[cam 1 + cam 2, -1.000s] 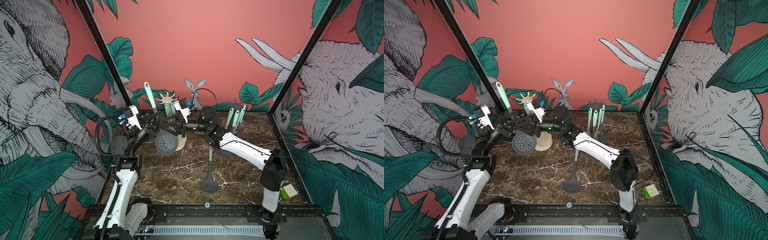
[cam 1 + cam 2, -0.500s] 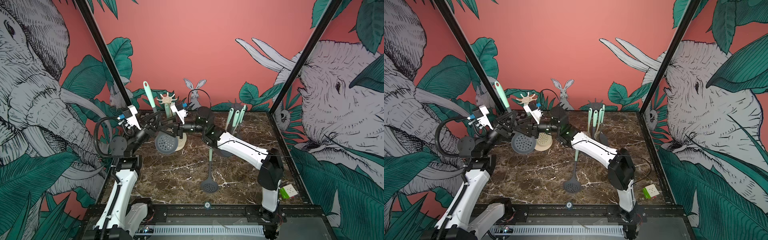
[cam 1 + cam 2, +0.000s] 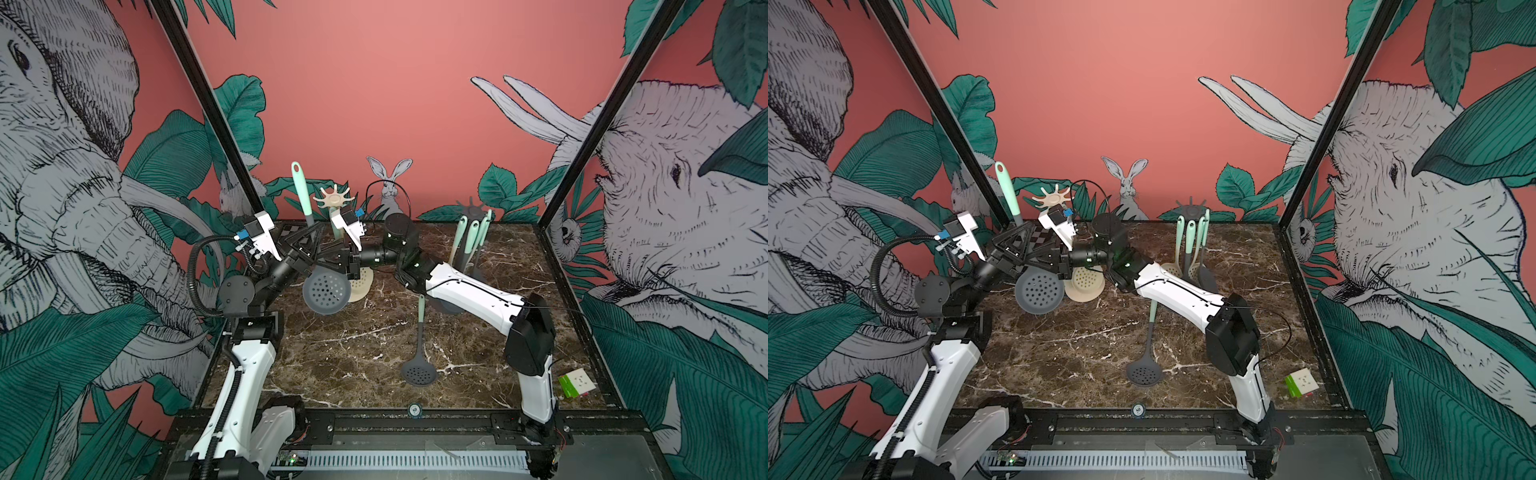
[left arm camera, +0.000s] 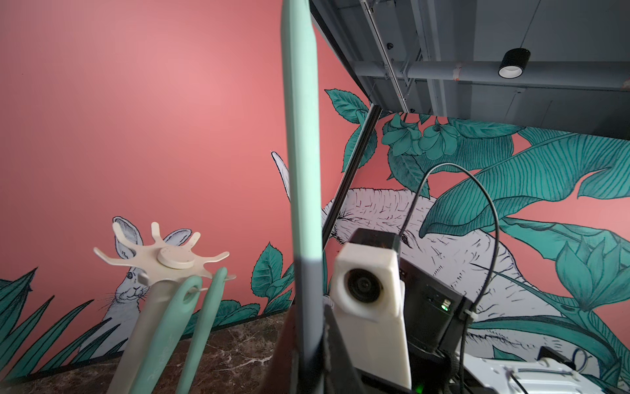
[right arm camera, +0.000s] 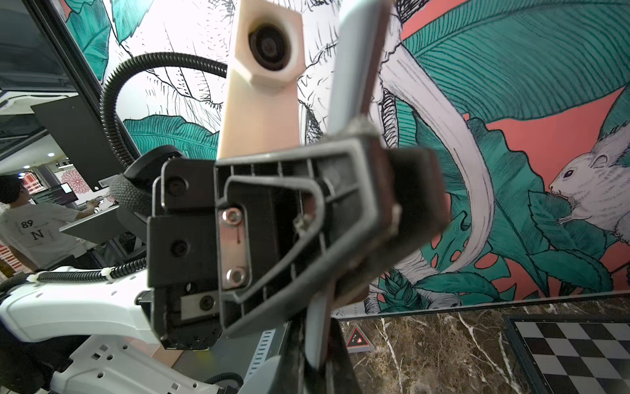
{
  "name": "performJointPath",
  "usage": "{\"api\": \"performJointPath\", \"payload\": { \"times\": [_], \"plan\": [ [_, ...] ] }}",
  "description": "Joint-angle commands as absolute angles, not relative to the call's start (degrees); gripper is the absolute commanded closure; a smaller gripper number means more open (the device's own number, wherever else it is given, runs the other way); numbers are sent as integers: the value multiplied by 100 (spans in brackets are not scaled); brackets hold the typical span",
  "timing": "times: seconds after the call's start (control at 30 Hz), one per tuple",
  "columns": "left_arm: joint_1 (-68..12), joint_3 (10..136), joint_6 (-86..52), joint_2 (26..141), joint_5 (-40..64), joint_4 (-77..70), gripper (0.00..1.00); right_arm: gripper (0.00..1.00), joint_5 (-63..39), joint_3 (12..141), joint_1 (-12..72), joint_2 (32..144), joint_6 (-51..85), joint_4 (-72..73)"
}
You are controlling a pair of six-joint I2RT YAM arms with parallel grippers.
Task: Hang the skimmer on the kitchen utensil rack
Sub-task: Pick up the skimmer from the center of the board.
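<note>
Skimmer hangs upright over the counter, head down, handle loop up. Left claw and right claw both clamp its neck. Rack stands just beside the handle, on the right arm's side

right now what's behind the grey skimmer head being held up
The beige rack's perforated base on the marble table, one edge covered by the skimmer head. Whether the two touch cannot be seen.

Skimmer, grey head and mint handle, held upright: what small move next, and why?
Probably open the left gripper: it and the right gripper are both shut on the grey perforated skimmer, so one must release before it goes to the beige spoked rack.
</note>
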State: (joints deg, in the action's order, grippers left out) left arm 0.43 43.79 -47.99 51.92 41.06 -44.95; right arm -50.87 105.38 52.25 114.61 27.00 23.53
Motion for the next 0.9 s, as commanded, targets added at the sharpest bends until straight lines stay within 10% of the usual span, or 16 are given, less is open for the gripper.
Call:
{"api": "performJointPath", "payload": {
  "times": [0.0,0.27,0.87],
  "plan": [
    [35,4420,-4244,4812,3939,-4168,86,100,-4813,10389,5229,11293,2555,2482],
    [34,4455,-2696,3763,2391,-2000,37,100,-3876,9916,5239,10952,1754,1764],
    [32,4051,-2457,3418,1147,-1810,34,100,-3047,9007,5450,10835,1481,1771]
  ]
}}
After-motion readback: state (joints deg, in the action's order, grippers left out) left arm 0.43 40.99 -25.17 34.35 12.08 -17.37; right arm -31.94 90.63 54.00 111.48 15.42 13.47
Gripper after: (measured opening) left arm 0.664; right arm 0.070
